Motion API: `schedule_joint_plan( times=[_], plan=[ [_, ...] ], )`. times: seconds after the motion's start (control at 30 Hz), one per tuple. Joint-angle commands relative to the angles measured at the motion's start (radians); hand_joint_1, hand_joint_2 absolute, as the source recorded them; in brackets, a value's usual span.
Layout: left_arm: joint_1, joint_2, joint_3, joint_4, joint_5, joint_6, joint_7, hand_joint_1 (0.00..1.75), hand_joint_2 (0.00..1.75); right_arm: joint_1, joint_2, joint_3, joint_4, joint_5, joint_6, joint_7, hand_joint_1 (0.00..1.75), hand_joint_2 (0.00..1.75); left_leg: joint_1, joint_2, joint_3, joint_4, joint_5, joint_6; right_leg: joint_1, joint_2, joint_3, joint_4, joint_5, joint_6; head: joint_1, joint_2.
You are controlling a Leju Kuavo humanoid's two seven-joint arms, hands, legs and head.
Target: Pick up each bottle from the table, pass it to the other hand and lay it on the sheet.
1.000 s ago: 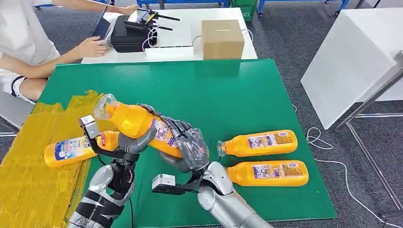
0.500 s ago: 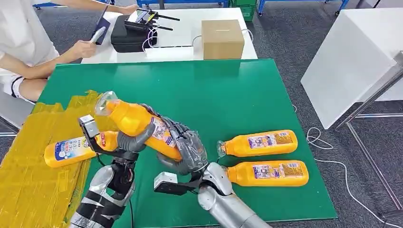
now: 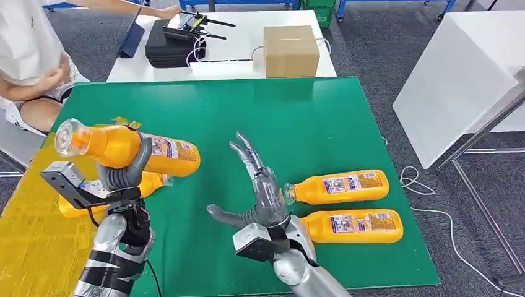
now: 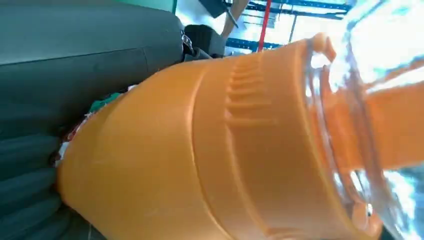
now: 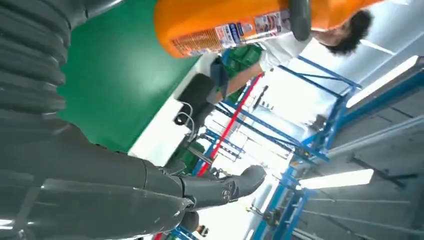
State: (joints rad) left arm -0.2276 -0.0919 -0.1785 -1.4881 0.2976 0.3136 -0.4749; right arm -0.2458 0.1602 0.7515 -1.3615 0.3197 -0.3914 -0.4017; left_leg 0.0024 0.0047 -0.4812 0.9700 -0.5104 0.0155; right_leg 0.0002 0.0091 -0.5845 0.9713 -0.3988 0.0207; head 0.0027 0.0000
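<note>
Held bottle (image 3: 127, 150): aloft above yellow sheet (image 3: 28, 247) edge, clamped in left hand (image 3: 124, 173); long axis near horizontal, cap end toward the sheet side, base toward table (image 3: 297, 117) centre. Right hand (image 3: 257, 198): fingers spread, empty. Risk: landing on the bottle already on sheet (image 3: 108, 189), causing roll-off.

Grey carpet floor (image 3: 384, 49); white table (image 3: 241, 68) behind green mat; white panel (image 3: 458, 74) at right; blue metal frames (image 5: 280, 135); ceiling strip light (image 5: 335, 178).
</note>
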Motion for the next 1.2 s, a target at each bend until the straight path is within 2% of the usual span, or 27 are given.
schedule_joint_plan(
  times=[0.03, 0.2, 0.3, 0.33, 0.43, 0.47, 0.67, 0.83, 0.87, 0.93, 1.2],
  plan=[
    [-0.018, -0.007, 0.032, 0.007, -0.032, 0.038, -0.017, 1.75, 1.75, -0.004, -0.048, -0.023, -0.049, -0.019, 0.006, -0.011, 0.0, 1.75, 0.001, -0.002, 0.003, -0.001, -0.001, -0.001, 0.001, -0.002, 0.003, -0.001, -0.001, 0.0, 0.0, 0.0],
    [0.011, -0.011, 0.044, -0.056, -0.104, 0.104, -0.068, 1.75, 1.75, 0.031, -0.083, -0.065, -0.171, -0.05, 0.027, -0.013, 0.0, 1.75, 0.0, -0.001, 0.0, 0.0, 0.0, 0.0, 0.0, -0.001, 0.0, 0.0, 0.0, 0.0, 0.0, 0.0],
    [0.027, -0.013, 0.048, -0.091, -0.136, 0.13, -0.091, 1.75, 1.75, 0.05, -0.094, -0.085, -0.209, -0.082, 0.045, -0.015, 0.0, 1.75, 0.002, -0.003, 0.004, 0.0, -0.002, 0.0, 0.002, -0.003, 0.005, -0.002, -0.002, 0.001, 0.0, 0.0],
    [0.036, -0.017, 0.05, -0.109, -0.152, 0.147, -0.102, 1.75, 1.75, 0.059, -0.098, -0.099, -0.221, -0.085, 0.048, -0.016, 0.0, 0.0, 0.002, -0.003, 0.004, 0.0, -0.002, 0.0, 0.002, -0.003, 0.005, -0.002, -0.002, 0.001, 0.0, 0.0],
    [0.055, -0.015, 0.054, -0.156, -0.229, 0.208, -0.152, 1.75, 1.75, 0.078, -0.105, -0.127, -0.241, -0.079, 0.045, -0.019, 0.0, 0.0, 0.001, -0.002, 0.002, 0.0, -0.001, 0.0, 0.001, -0.002, 0.003, -0.001, -0.001, 0.001, 0.0, 0.0],
    [0.06, -0.013, 0.054, -0.172, -0.268, 0.241, -0.165, 1.75, 1.75, 0.086, -0.108, -0.138, -0.246, -0.078, 0.05, -0.019, 0.0, 1.75, 0.001, -0.002, 0.003, -0.001, -0.001, 0.0, 0.001, -0.002, 0.004, -0.002, -0.001, 0.001, 0.0, 0.0],
    [0.061, 0.022, 0.036, -0.18, -0.538, 0.385, -0.167, 1.75, 1.75, 0.117, -0.112, -0.19, -0.261, -0.091, 0.066, -0.022, 0.0, 1.75, 0.001, -0.002, 0.002, -0.001, -0.001, 0.0, 0.001, -0.002, 0.003, -0.002, -0.001, 0.0, 0.0, 0.0],
    [0.067, -0.064, 0.158, -0.174, -0.892, 0.385, -0.178, 1.75, 1.75, 0.134, -0.119, -0.216, -0.274, -0.095, 0.068, -0.023, 0.0, 1.75, 0.001, -0.002, 0.002, -0.001, -0.001, 0.0, 0.001, -0.001, 0.002, -0.001, 0.0, 0.0, 0.0, 0.0],
    [0.064, -0.105, 0.211, -0.174, -1.022, 0.385, -0.193, 1.75, 1.75, 0.137, -0.119, -0.225, -0.269, -0.103, 0.073, -0.022, 0.0, 1.75, 0.001, -0.002, 0.003, -0.001, -0.001, 0.0, 0.001, -0.001, 0.003, -0.002, -0.001, 0.001, 0.0, 0.0],
    [0.059, -0.143, 0.262, -0.173, -1.125, 0.385, -0.219, 1.75, 1.75, 0.138, -0.117, -0.235, -0.26, -0.109, 0.079, -0.023, 0.0, 1.75, 0.001, -0.001, 0.002, 0.0, -0.001, 0.0, 0.001, -0.001, 0.002, -0.001, -0.001, 0.001, 0.0, 0.0],
    [0.043, -0.192, 0.332, -0.195, -1.301, 0.385, -0.223, 1.75, 1.75, 0.147, -0.112, -0.251, -0.239, -0.109, 0.084, -0.021, 0.0, 1.75, 0.001, -0.001, 0.003, -0.001, -0.001, -0.001, 0.001, -0.001, 0.003, -0.001, -0.001, 0.0, 0.0, 0.0]
  ],
)
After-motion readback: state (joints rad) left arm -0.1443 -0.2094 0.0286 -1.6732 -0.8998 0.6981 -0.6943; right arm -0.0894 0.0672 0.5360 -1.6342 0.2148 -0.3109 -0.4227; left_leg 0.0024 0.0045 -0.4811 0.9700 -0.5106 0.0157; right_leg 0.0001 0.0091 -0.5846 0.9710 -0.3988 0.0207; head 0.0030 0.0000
